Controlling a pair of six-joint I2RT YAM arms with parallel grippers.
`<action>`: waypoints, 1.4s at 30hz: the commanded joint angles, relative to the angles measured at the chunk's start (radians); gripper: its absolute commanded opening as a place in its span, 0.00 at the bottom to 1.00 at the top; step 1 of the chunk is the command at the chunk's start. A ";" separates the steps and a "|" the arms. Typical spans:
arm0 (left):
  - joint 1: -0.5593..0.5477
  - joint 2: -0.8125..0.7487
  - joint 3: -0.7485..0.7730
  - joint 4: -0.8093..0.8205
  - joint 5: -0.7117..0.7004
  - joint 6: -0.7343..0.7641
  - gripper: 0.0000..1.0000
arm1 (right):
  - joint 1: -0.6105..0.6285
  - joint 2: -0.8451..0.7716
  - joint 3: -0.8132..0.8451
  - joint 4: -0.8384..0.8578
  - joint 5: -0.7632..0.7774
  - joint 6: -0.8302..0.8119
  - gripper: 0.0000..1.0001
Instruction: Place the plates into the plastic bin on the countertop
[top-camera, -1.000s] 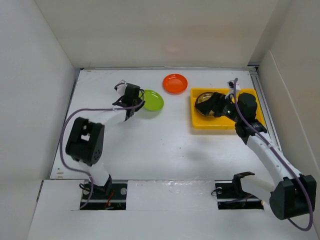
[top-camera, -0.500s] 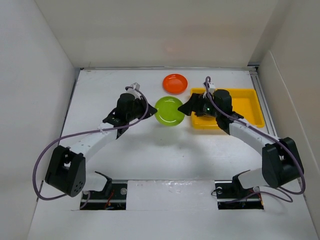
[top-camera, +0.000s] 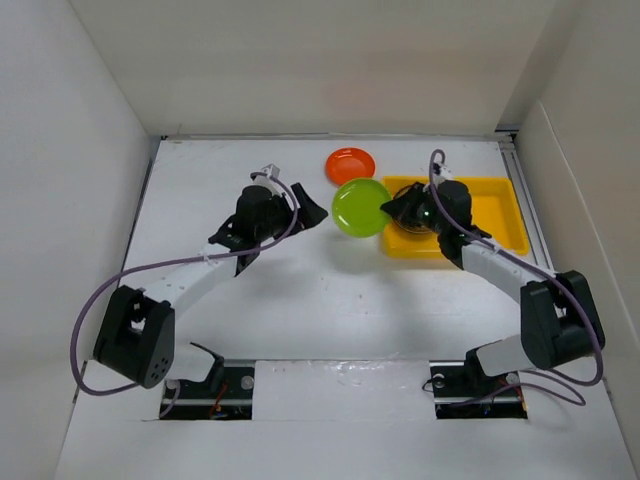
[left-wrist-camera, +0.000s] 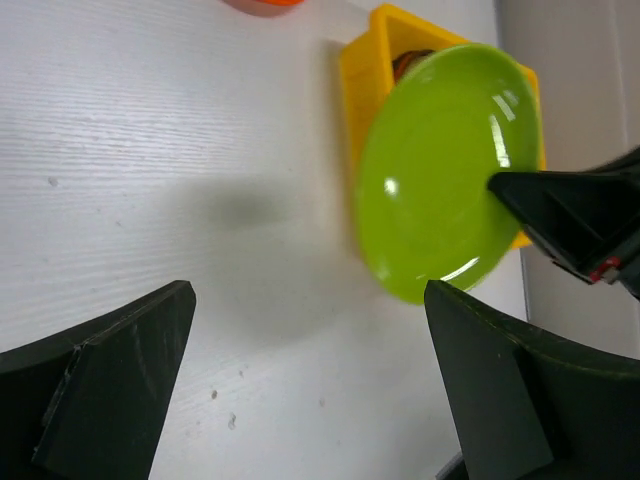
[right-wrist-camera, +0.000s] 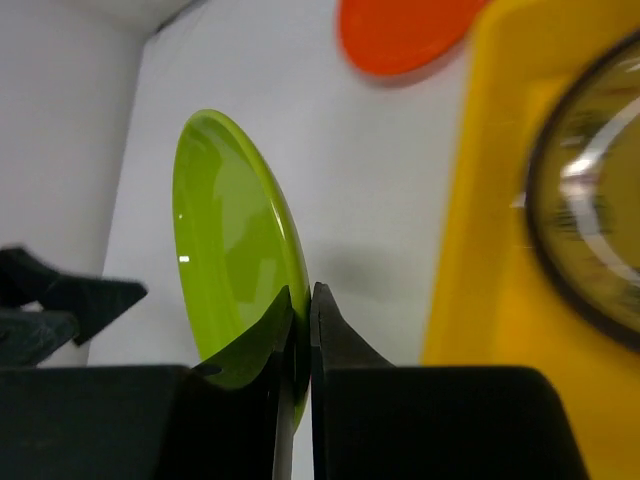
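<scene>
Right fingers clamped on the rim of the lime green plate; left fingers spread wide, holding nothing.
Plate tilted on edge, off the tabletop, between the two sets of fingers, outside the yellow bin. Dark gold-patterned plate lies in the bin beside the right fingers. Orange plate lies flat beyond them.
</scene>
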 joint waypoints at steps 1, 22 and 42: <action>0.001 0.080 0.066 0.021 -0.121 -0.035 1.00 | -0.125 -0.051 -0.023 0.005 0.208 0.072 0.00; 0.019 0.594 0.452 0.030 -0.133 -0.066 1.00 | -0.351 -0.127 0.006 -0.134 0.260 0.063 1.00; 0.052 1.067 1.042 -0.133 -0.190 -0.162 0.69 | -0.241 -0.503 -0.047 -0.332 0.130 0.034 1.00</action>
